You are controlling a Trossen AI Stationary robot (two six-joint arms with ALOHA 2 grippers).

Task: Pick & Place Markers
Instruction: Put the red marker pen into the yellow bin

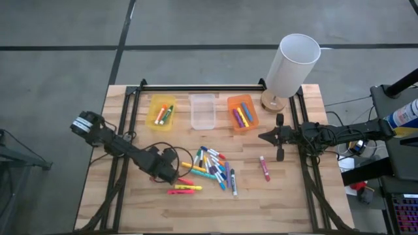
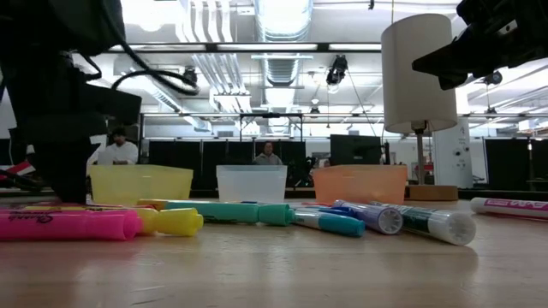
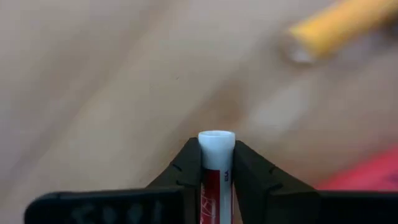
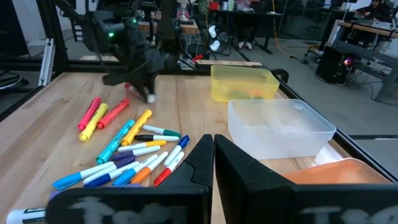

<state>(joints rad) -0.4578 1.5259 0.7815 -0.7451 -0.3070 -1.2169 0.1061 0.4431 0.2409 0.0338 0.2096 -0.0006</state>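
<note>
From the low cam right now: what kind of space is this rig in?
Probably an open-plan lab or workshop. Exposed ceiling ducts run overhead, seated people work at desks behind the table, and monitors line the back, beyond the three bins.

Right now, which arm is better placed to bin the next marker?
Left, probably: the left gripper is already shut on a red marker beside the pile. The right gripper is shut, empty, by the lamp.

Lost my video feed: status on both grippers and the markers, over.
Left gripper shut on a red, white-capped marker beside the pile of coloured markers. Right gripper shut, empty, raised near the orange plastic bin. Nothing in the way.
</note>
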